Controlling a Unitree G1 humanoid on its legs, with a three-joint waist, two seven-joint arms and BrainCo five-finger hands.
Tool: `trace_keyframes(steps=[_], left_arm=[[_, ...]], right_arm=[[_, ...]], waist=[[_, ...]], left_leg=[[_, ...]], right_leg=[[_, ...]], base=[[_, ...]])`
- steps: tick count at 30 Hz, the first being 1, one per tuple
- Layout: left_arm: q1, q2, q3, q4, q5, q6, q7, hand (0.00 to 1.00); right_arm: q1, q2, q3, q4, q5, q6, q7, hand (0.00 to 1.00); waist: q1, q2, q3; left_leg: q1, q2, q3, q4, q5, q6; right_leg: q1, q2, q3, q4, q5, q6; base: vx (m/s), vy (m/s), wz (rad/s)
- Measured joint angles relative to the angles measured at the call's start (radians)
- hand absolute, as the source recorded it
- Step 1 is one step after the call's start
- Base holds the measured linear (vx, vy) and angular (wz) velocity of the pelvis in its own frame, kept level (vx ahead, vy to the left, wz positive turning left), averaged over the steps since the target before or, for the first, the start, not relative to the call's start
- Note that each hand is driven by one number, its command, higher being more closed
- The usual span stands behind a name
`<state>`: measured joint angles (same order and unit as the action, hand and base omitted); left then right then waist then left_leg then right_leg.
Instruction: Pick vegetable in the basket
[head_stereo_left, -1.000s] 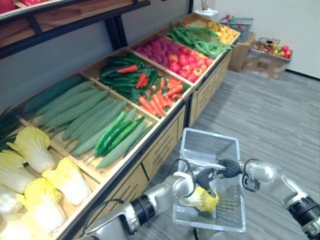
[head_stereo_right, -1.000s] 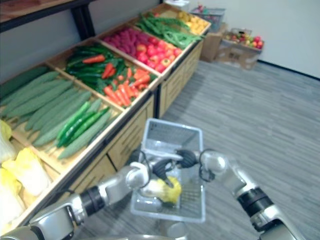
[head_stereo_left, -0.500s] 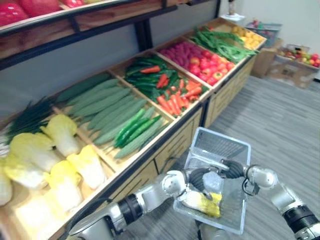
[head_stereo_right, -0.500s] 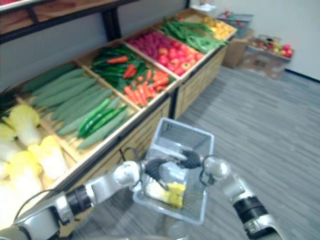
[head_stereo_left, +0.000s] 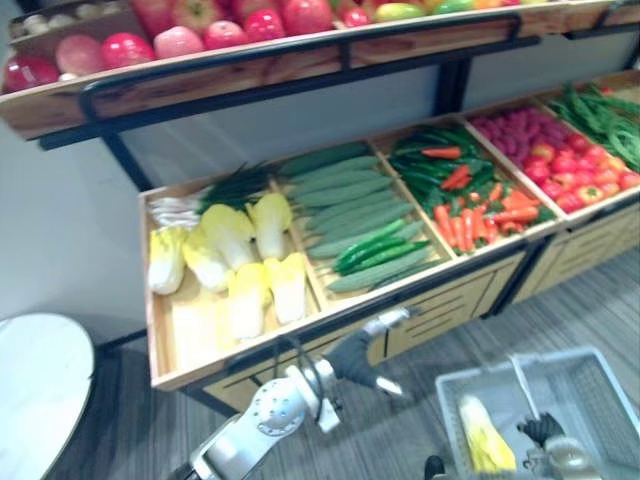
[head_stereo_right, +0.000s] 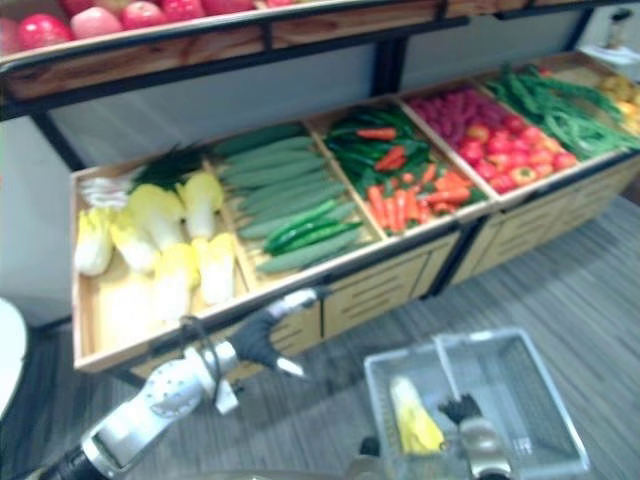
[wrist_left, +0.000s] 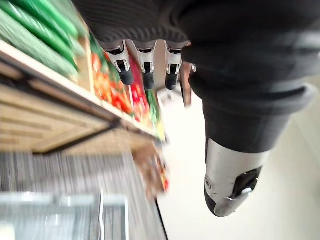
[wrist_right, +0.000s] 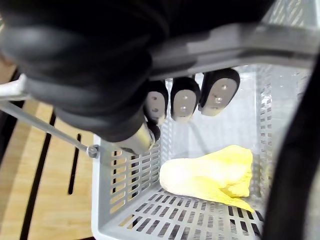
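Left hand is drawing back out of the basket, fingers loosely straight and empty, beside the vegetable stand. Yellow cabbage is lying released inside the basket. Right hand is gripping the handle. This pick looks complete.

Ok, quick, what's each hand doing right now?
Left hand: open, holding nothing.
Right hand: shut on the basket handle, with a cabbage lying in the basket.
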<state>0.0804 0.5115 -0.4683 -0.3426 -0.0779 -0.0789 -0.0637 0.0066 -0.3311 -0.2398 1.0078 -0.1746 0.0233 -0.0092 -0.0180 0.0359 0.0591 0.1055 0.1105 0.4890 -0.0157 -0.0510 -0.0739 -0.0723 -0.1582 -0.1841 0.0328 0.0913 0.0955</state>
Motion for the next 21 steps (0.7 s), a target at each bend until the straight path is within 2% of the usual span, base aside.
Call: trace_keyframes(steps=[1, 2, 3, 4, 6, 9, 10, 12, 14, 16, 17, 18, 21], left_arm=[[0.048, -0.032, 0.093, 0.018, -0.002, -0.005, 0.049, 0.0], [0.062, -0.047, 0.136, 0.036, -0.011, -0.009, 0.072, 0.0], [0.081, -0.079, 0.225, 0.077, -0.027, -0.014, 0.125, 0.0], [0.087, -0.098, 0.268, 0.103, -0.029, -0.022, 0.152, 0.0], [0.109, -0.155, 0.408, 0.21, -0.028, -0.049, 0.279, 0.0], [0.154, -0.195, 0.541, 0.339, -0.034, -0.064, 0.389, 0.0], [0.161, -0.203, 0.563, 0.361, -0.035, -0.064, 0.411, 0.0], [0.169, -0.234, 0.648, 0.46, -0.035, -0.066, 0.507, 0.0], [0.175, -0.249, 0.696, 0.532, -0.036, -0.072, 0.56, 0.0], [0.184, -0.278, 0.762, 0.624, -0.025, -0.086, 0.672, 0.0], [0.184, -0.284, 0.776, 0.64, -0.02, -0.093, 0.707, 0.0], [0.191, -0.299, 0.807, 0.68, 0.026, -0.115, 0.797, 0.0], [0.196, -0.323, 0.843, 0.783, 0.097, -0.134, 0.923, 0.0]], right_arm=[[0.004, 0.002, -0.026, 0.036, 0.027, 0.003, -0.012, 1.0], [0.01, 0.005, -0.039, 0.046, 0.037, 0.007, -0.019, 1.0], [0.02, 0.013, -0.072, 0.067, 0.058, 0.01, -0.034, 1.0], [0.024, 0.016, -0.085, 0.074, 0.065, 0.014, -0.039, 1.0], [0.035, 0.026, -0.109, 0.104, 0.098, 0.021, -0.046, 1.0], [0.038, 0.046, -0.108, 0.111, 0.098, 0.029, -0.047, 1.0], [0.038, 0.049, -0.107, 0.111, 0.098, 0.029, -0.048, 1.0], [0.037, 0.063, -0.104, 0.111, 0.097, 0.029, -0.047, 1.0], [0.039, 0.069, -0.103, 0.118, 0.095, 0.029, -0.047, 1.0], [0.043, 0.08, -0.095, 0.128, 0.093, 0.029, -0.048, 1.0], [0.044, 0.082, -0.094, 0.129, 0.093, 0.029, -0.048, 1.0], [0.045, 0.089, -0.092, 0.128, 0.092, 0.028, -0.048, 1.0], [0.06, 0.1, -0.072, 0.127, 0.089, 0.024, -0.05, 1.0]], waist=[[0.003, 0.001, -0.001], [0.006, 0.002, -0.001], [0.02, 0.001, -0.001], [0.028, 0.001, -0.001], [0.05, 0.0, -0.007], [0.051, -0.01, -0.013], [0.052, -0.013, -0.014], [0.072, -0.023, -0.013], [0.077, -0.027, -0.015], [0.077, -0.032, -0.019], [0.077, -0.034, -0.018], [0.077, -0.037, -0.021], [0.077, -0.036, -0.025]], left_leg=[[-0.006, 0.001, -0.029, 0.0, 0.006, 0.001], [-0.011, 0.002, -0.044, 0.0, 0.01, 0.002], [-0.018, 0.002, -0.069, -0.001, 0.014, -0.002], [-0.02, 0.002, -0.075, -0.003, 0.016, -0.004], [-0.033, -0.003, -0.122, -0.003, 0.03, -0.001], [-0.03, -0.006, -0.168, -0.019, 0.047, 0.001], [-0.03, -0.007, -0.174, -0.019, 0.049, 0.001], [-0.024, -0.007, -0.181, -0.021, 0.052, 0.003], [-0.007, -0.009, -0.185, -0.028, 0.053, 0.002], [0.009, -0.012, -0.198, -0.037, 0.05, -0.004], [0.01, -0.012, -0.2, -0.037, 0.05, -0.004], [0.013, -0.012, -0.201, -0.04, 0.05, -0.004], [0.025, -0.011, -0.201, -0.051, 0.049, -0.005]], right_leg=[[0.014, 0.004, -0.029, -0.006, -0.002, -0.003], [0.019, 0.003, -0.042, -0.009, -0.004, -0.005], [0.028, 0.004, -0.062, -0.017, -0.004, -0.006], [0.028, 0.004, -0.068, -0.018, -0.005, -0.008], [0.038, 0.004, -0.102, -0.025, -0.01, -0.014], [0.062, 0.006, -0.141, -0.04, -0.011, -0.016], [0.063, 0.006, -0.145, -0.042, -0.01, -0.016], [0.078, 0.008, -0.15, -0.054, -0.01, -0.016], [0.098, 0.008, -0.156, -0.065, -0.01, -0.016], [0.123, 0.008, -0.169, -0.084, -0.01, -0.015], [0.129, 0.008, -0.173, -0.089, -0.009, -0.014], [0.135, 0.009, -0.175, -0.1, -0.007, -0.011], [0.156, 0.011, -0.181, -0.119, -0.004, -0.005]], base=[[0.02, -0.063, 0.61], [0.01, -0.056, 0.62], [0.0, -0.038, 0.41], [-0.01, -0.035, 0.43], [0.0, -0.028, 0.4], [0.02, -0.032, 0.38], [0.02, -0.015, 0.25], [0.0, -0.011, 0.12], [0.0, -0.002, 0.1], [0.0, 0.003, 0.18], [0.0, 0.003, 0.1], [0.0, 0.001, 0.04], [0.01, -0.001, 0.01]])
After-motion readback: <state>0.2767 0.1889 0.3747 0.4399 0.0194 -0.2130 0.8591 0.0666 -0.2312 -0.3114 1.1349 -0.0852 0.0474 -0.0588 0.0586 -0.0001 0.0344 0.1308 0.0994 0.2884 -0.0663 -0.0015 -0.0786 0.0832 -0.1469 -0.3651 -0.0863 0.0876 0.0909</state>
